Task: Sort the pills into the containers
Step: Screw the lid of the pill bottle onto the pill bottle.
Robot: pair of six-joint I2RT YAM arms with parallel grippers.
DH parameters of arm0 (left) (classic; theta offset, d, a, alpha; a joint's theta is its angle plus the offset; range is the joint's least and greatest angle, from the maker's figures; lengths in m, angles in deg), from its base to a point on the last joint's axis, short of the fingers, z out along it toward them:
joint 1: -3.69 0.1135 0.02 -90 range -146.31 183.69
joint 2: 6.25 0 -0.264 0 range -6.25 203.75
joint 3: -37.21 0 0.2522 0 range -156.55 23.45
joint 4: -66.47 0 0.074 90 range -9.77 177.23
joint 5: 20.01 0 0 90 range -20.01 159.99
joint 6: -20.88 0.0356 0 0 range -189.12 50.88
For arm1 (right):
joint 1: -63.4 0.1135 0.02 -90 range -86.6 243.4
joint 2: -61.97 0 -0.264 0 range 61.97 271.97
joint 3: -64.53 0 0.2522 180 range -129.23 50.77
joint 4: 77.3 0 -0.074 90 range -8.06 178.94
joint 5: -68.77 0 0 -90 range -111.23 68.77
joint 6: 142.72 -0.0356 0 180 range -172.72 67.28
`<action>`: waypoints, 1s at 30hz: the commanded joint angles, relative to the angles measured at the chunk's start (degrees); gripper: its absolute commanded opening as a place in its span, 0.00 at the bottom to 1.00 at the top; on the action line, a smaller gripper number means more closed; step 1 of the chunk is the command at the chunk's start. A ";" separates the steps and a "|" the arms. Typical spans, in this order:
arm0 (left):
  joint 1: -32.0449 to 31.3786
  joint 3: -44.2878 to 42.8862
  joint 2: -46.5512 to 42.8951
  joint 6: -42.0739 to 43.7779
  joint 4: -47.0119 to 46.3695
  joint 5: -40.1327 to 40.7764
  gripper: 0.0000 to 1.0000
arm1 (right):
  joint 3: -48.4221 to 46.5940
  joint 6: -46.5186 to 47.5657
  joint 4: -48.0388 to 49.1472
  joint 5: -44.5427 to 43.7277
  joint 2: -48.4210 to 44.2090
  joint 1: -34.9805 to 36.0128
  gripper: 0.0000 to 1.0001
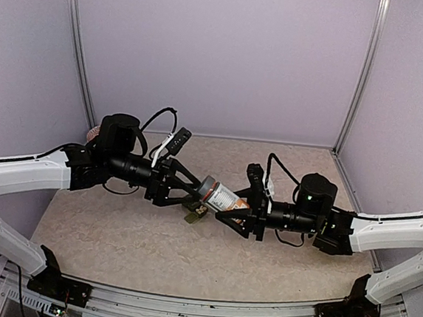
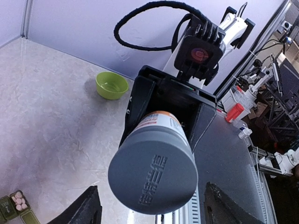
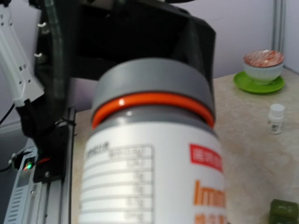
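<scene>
A white pill bottle (image 1: pixel 221 197) with a grey cap (image 2: pixel 153 173) and an orange ring hangs in the air between both arms. My right gripper (image 1: pixel 238 210) is shut on the bottle's body; its black jaws clasp the label in the left wrist view (image 2: pixel 161 105). My left gripper (image 1: pixel 188 192) is open, with its fingers (image 2: pixel 84 209) on either side of the cap and not touching it. The bottle (image 3: pixel 154 172) fills the right wrist view and hides the right fingers. The dark green containers (image 2: pixel 13 209) lie on the table below, one compartment open with pink pills (image 2: pixel 18 200) inside; they also show in the top view (image 1: pixel 194 215) and the right wrist view (image 3: pixel 284 211).
A lime-green bowl (image 2: pixel 111 85) stands near the right wall. A patterned bowl on a green saucer (image 3: pixel 263 65) and a small white bottle (image 3: pixel 276 118) stand on the table's left side. Walls enclose the table on three sides.
</scene>
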 commanded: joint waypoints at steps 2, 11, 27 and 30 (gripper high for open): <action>1.06 -0.45 -2.12 -1.97 -1.89 0.35 0.99 | 0.12 1.42 0.25 -4.21 -3.08 -0.56 0.16; 1.60 -0.24 -1.18 -13.82 -5.60 8.05 0.99 | -1.02 5.13 0.49 -9.32 -2.08 -0.51 0.16; -0.96 0.22 2.99 -22.43 -14.32 10.27 0.99 | -5.69 9.72 0.17 -20.02 3.68 2.05 0.16; -1.53 0.07 3.65 -22.65 -14.95 10.03 0.99 | -6.15 10.06 0.52 -20.50 4.43 2.57 0.16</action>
